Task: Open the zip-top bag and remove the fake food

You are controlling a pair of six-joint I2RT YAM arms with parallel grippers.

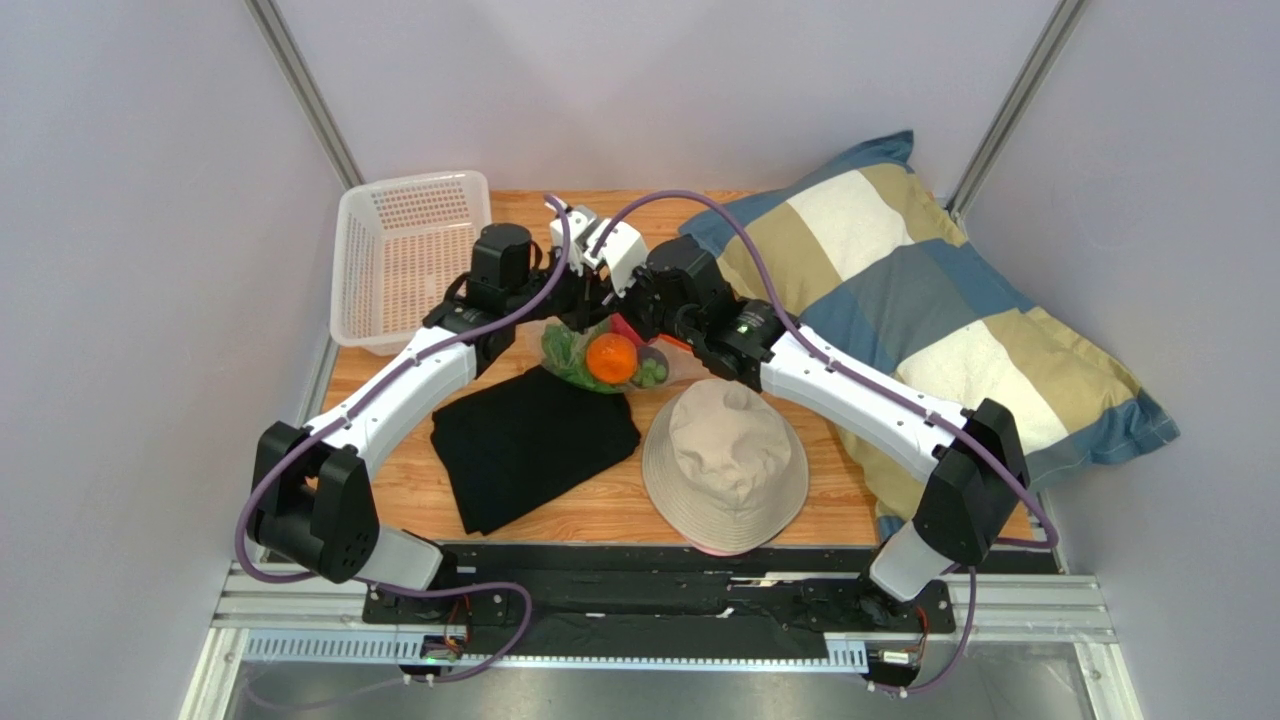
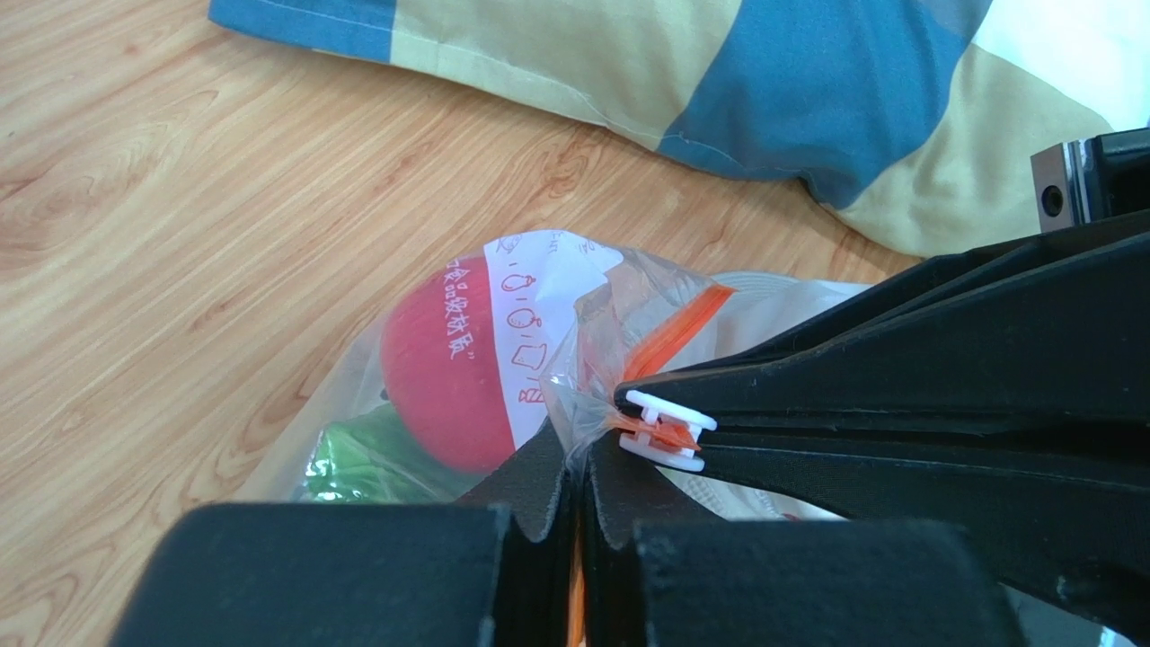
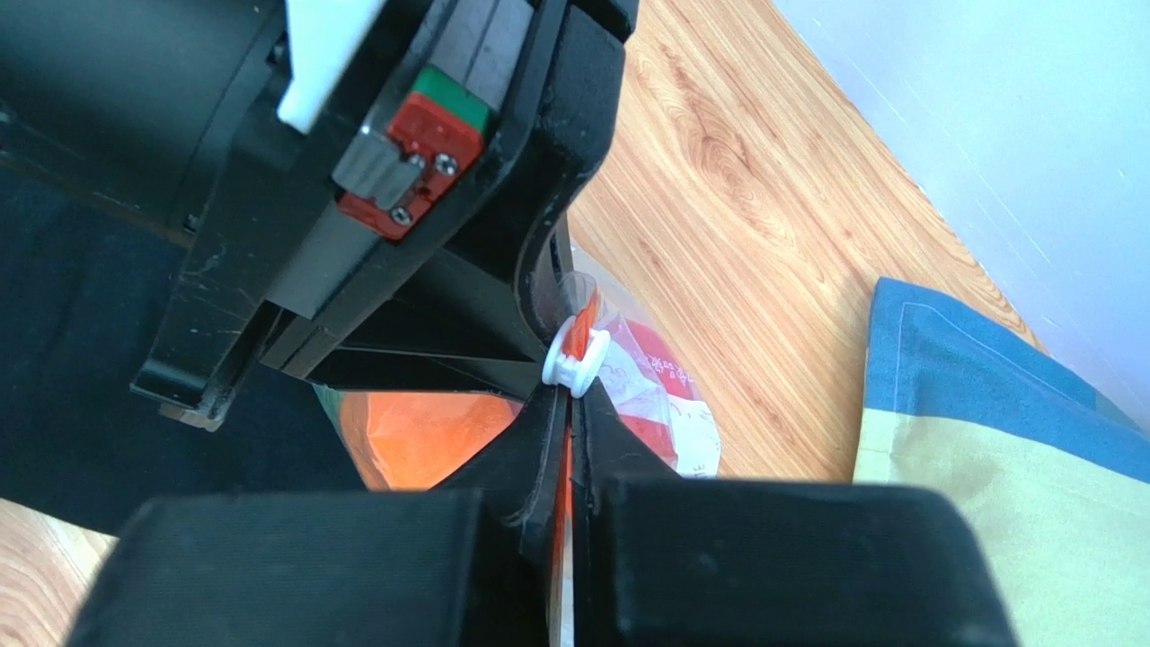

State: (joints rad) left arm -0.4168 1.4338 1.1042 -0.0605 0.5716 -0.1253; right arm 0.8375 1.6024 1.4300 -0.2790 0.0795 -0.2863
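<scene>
Near the upper centre of the overhead view, the zip-top bag is hanging above the counter, and the fake food is held inside it. The left tool is pressed shut on the orange zip strip, apparently so that the bag's mouth is anchored. The right tool is clamped on the same strip just beside the white slider, probably so that the seal can be drawn open. The bag is judged not yet opened.
</scene>
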